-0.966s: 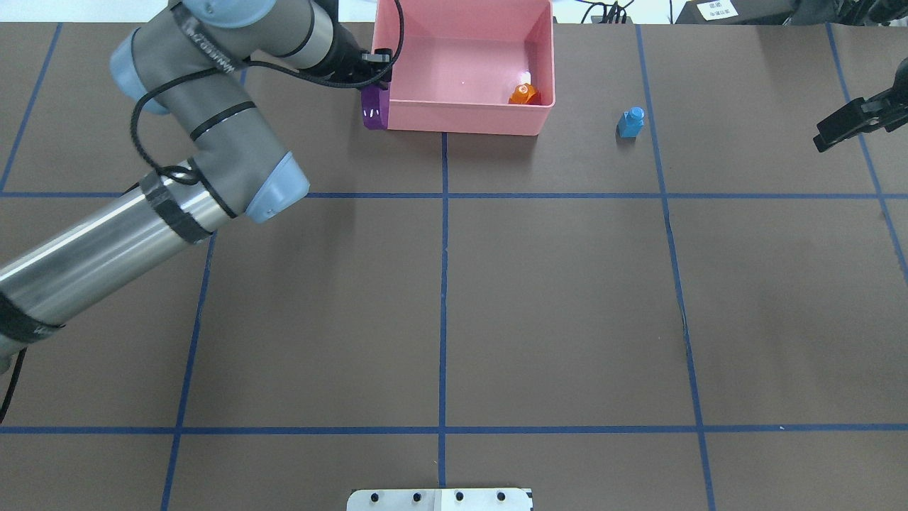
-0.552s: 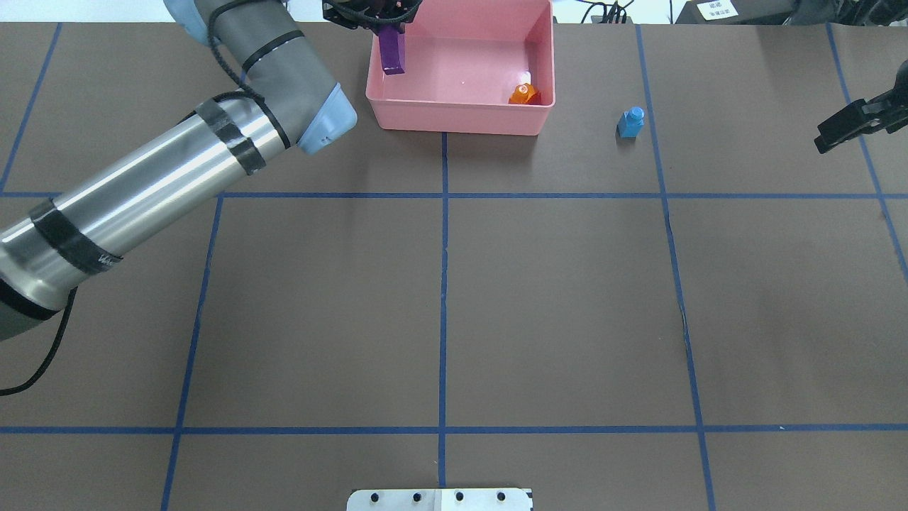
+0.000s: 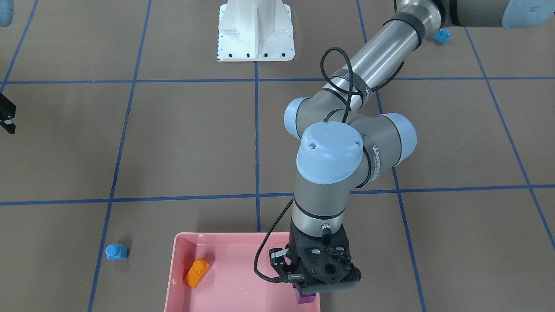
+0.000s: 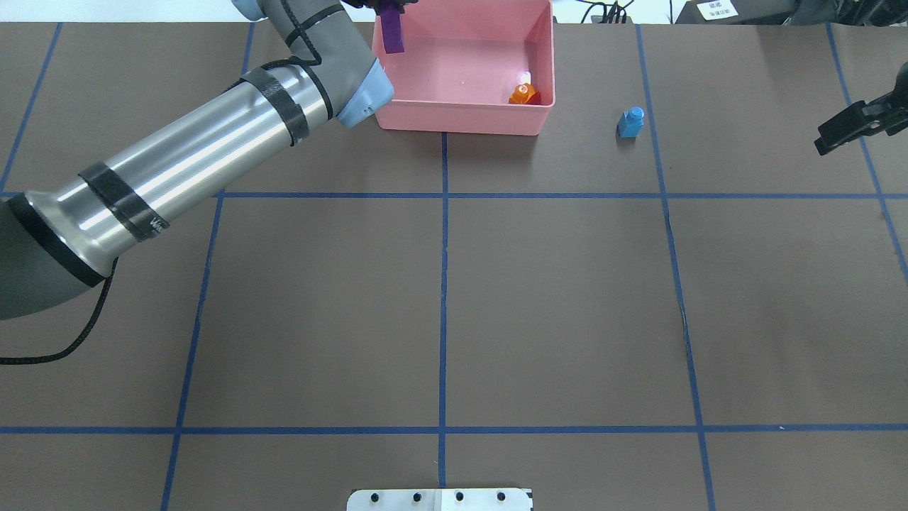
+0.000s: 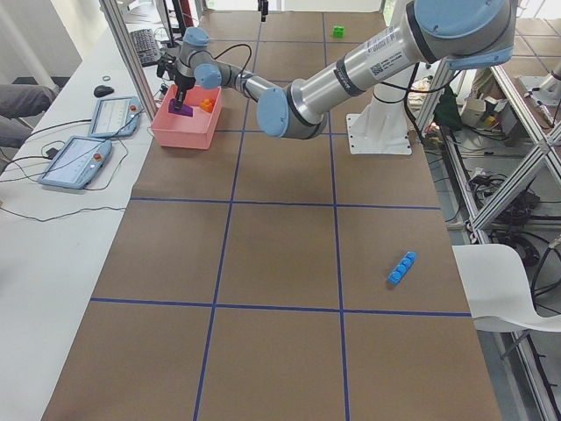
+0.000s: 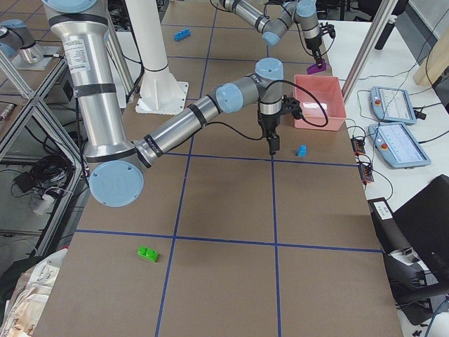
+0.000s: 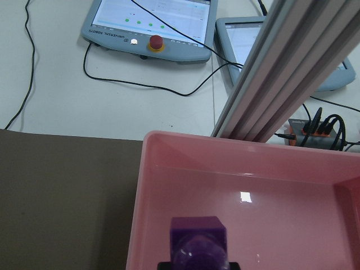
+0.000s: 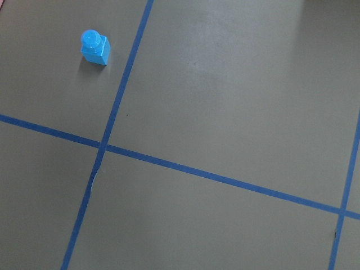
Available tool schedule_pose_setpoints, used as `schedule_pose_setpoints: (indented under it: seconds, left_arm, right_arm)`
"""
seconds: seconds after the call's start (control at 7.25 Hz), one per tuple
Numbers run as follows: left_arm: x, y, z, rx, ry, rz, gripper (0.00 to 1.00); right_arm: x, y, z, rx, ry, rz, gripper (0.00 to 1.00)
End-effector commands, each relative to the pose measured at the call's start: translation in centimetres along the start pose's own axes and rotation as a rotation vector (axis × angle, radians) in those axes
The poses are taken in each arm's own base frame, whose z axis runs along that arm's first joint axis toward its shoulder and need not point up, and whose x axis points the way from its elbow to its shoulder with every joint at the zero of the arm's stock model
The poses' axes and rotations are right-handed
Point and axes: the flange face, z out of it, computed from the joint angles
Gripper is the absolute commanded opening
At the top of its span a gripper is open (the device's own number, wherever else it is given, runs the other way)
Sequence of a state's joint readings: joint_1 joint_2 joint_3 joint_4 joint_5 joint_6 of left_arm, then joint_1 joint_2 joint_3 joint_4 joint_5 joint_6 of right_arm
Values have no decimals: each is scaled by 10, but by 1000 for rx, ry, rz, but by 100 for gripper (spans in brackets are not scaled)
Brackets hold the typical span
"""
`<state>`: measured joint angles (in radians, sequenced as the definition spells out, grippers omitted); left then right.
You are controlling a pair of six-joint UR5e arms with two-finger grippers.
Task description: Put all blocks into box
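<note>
One brick is judged done: the orange brick (image 4: 523,94) is seen inside the pink box (image 4: 461,117), at the end away from the left jaws. The purple brick (image 4: 391,35) is clamped upright in the left jaws, just below them and over the box, not yet released. The small blue brick (image 4: 630,122), between the box and the right jaws, and the long blue brick (image 5: 401,267), well apart from both, are yet to be boxed. Whether the right jaws are apart cannot be told
</note>
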<state>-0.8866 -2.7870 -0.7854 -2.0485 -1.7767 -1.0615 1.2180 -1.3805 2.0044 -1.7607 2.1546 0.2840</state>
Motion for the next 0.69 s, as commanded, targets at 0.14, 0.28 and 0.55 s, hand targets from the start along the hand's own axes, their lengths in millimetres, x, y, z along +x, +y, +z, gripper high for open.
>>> schedule_pose_setpoints:
  seconds: [0.14, 0.28, 0.55]
  left_arm:
    - [20, 37, 23, 17, -34, 32, 31]
    - [20, 38, 24, 18, -37, 35, 47]
    - [18, 42, 28, 16, -43, 36, 98]
  right_arm:
    - [0, 1, 2, -4, -3, 0, 99]
    - [0, 0, 1, -3, -2, -1, 99]
    - [0, 0, 1, -3, -4, -1, 99]
